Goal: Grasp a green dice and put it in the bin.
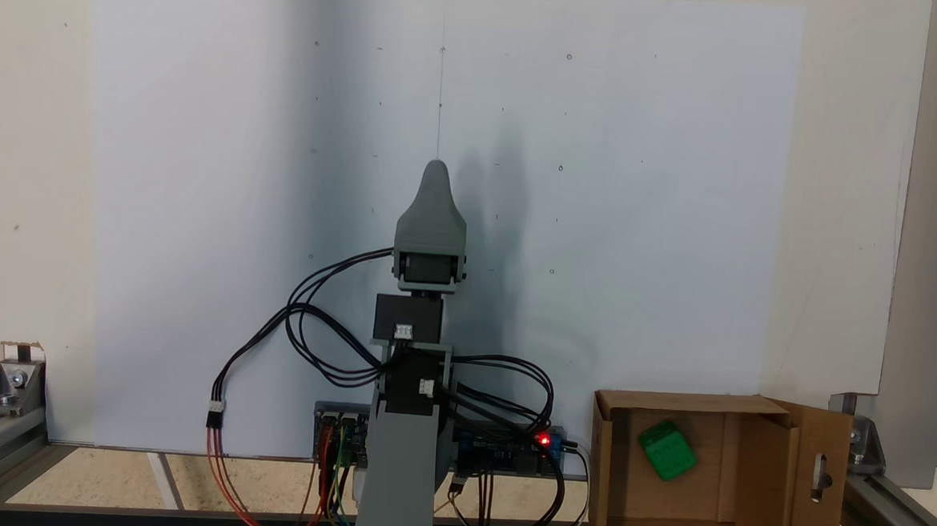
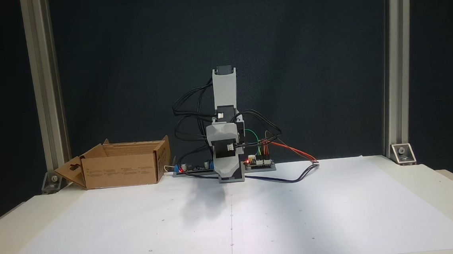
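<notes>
The green dice (image 1: pixel 667 451) lies inside the bin (image 1: pixel 758 406), a brown cardboard box at the lower right of a fixed view, and rests near the box's far-left inner corner. From the front, the bin (image 2: pixel 122 170) stands at the left, and its wall hides the dice. The arm is folded over its base at the table's middle. My grey gripper (image 1: pixel 435 169) points out over the white paper with nothing in it, far left of the bin. In the front view the gripper (image 2: pixel 230 174) faces the camera and its jaws overlap.
White paper (image 2: pixel 233 218) covers the table in front of the arm. Controller boards and looping cables (image 1: pixel 499 445) sit at the arm's base. Aluminium frame posts (image 2: pixel 390 63) and corner brackets stand at the table's sides. The bin's slotted flap (image 1: pixel 821 474) hangs open outward.
</notes>
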Available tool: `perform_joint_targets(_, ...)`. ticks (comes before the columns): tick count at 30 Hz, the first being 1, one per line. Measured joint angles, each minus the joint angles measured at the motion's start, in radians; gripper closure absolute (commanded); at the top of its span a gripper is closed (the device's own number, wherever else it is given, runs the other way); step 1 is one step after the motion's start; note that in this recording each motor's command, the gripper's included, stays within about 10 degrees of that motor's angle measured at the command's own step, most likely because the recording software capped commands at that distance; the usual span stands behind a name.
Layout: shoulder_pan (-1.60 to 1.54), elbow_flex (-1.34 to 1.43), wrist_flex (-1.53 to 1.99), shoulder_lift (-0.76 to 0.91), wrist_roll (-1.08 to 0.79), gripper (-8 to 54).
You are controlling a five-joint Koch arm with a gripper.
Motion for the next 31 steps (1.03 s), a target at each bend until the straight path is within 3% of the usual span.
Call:
perform_joint_targets(13, 0.049, 0.081, -0.48, 0.0, -0.005, 1.2)
perform_joint_targets(31, 0.052, 0.081, -0.492, 0.0, -0.005, 1.0)
